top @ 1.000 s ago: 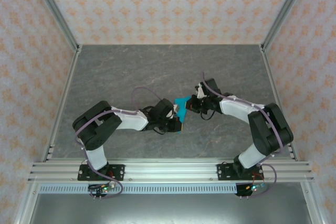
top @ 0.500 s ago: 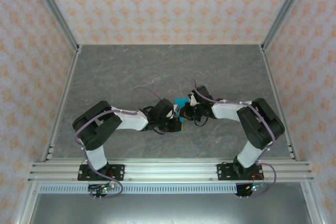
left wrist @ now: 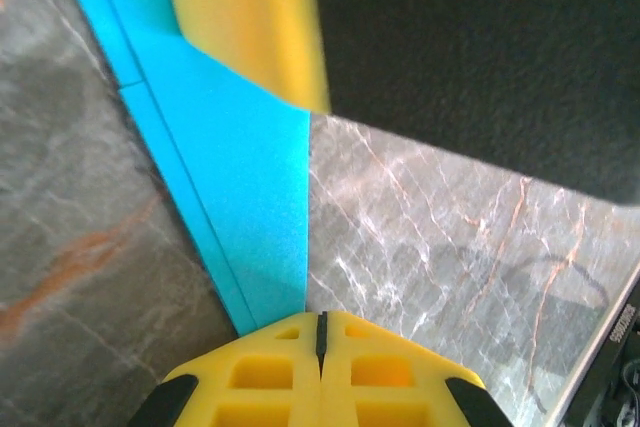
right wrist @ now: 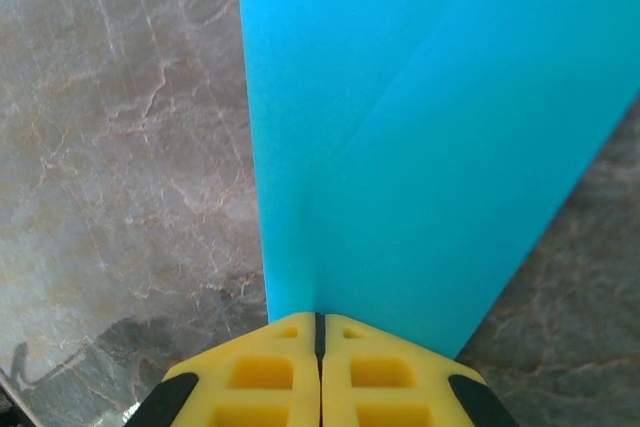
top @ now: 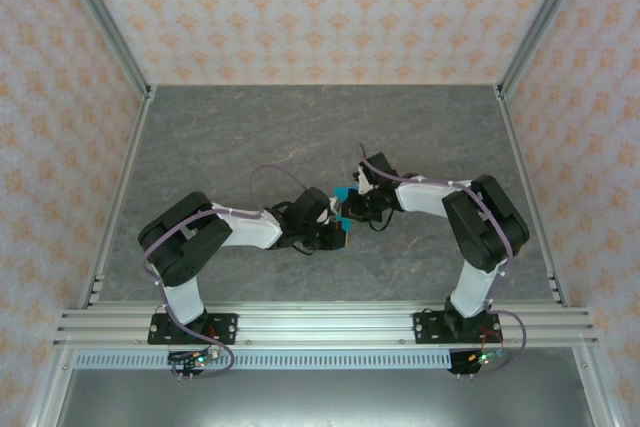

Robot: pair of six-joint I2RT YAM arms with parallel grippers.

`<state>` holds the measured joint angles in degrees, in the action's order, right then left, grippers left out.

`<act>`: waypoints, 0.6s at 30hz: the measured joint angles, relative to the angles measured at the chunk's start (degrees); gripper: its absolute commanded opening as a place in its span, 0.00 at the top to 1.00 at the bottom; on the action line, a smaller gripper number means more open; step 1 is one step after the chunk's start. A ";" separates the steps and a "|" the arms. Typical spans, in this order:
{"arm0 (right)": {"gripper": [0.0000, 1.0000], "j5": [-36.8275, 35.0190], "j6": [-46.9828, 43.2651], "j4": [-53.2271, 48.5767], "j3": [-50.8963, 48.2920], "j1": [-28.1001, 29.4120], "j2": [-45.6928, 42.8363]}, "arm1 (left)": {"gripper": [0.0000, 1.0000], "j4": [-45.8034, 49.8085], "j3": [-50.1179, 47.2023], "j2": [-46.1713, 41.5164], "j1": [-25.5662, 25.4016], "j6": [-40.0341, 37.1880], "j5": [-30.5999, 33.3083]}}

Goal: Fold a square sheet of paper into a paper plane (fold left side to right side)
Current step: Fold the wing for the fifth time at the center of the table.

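The left gripper (left wrist: 320, 319), clenched, touches the narrow tip of the creased cyan paper (left wrist: 250, 177) lying on the marble table (top: 300, 137); the right gripper (right wrist: 320, 317), also clenched, meets its wider part

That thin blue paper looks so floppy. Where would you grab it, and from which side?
Probably by its edge, sliding in level with the blue paper from outside, since it is thin and flat with nothing to wrap around. The left pincer is shut on a narrow tip of it, the right pincer on a wider edge, each coming from its own side.
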<state>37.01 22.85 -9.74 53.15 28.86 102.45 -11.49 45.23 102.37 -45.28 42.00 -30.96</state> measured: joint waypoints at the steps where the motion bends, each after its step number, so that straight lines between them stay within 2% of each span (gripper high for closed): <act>1: 0.94 0.39 -0.52 -0.39 0.61 -0.55 0.46 | 0.97 -0.28 -0.09 0.00 0.13 0.00 0.26; 10: 0.94 2.14 -3.15 -2.21 5.60 -5.11 4.33 | 0.98 -2.73 -1.05 0.02 0.39 0.17 1.42; 18: 0.93 4.92 -4.70 -4.26 7.67 -6.80 6.12 | 0.98 -4.46 -1.90 0.00 0.42 0.44 1.60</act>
<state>41.93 18.15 -14.00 60.82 22.06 108.57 -15.94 43.33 102.37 -44.86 42.44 -29.36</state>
